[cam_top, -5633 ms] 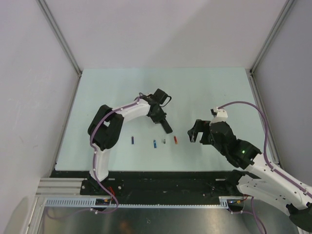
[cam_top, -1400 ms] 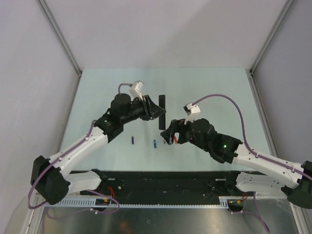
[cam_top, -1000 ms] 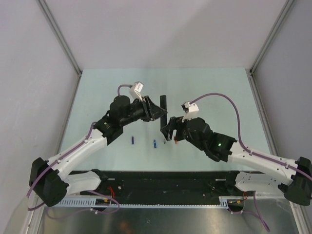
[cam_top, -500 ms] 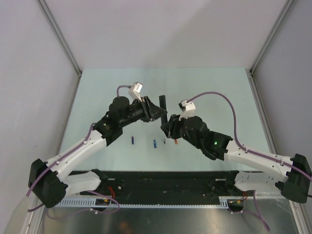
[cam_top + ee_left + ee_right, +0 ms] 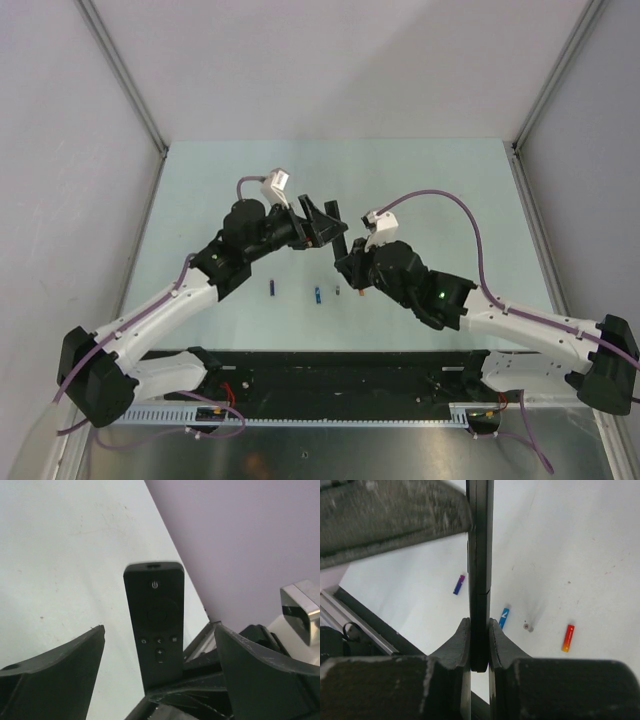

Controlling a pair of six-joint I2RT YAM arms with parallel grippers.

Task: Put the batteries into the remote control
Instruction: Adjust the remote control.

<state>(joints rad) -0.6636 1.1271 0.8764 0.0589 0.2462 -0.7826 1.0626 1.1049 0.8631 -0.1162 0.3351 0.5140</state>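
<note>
The remote control (image 5: 155, 620), a slim black bar, is held up off the table with its button face toward the left wrist camera. My right gripper (image 5: 480, 647) is shut on its lower end, where the remote control (image 5: 480, 555) shows edge-on between the pads. My left gripper (image 5: 160, 675) is open, its fingers (image 5: 55, 670) standing wide on both sides of the remote with gaps. In the top view both the left gripper (image 5: 330, 225) and the right gripper (image 5: 346, 262) meet at the remote control (image 5: 337, 210). The batteries lie on the table below: dark blue (image 5: 459, 584), lighter blue (image 5: 504, 617), grey (image 5: 527, 626), orange-red (image 5: 567, 637).
The batteries lie in a row near the table's front edge, the dark blue battery (image 5: 272, 288) leftmost and the lighter blue battery (image 5: 317, 294) beside it. The pale green table (image 5: 440, 190) is walled on three sides. A black base strip (image 5: 330, 372) runs along the front.
My left gripper has opened off the remote. My right gripper has closed on the remote's lower end and now carries it. Both arms have shifted a lot.
</note>
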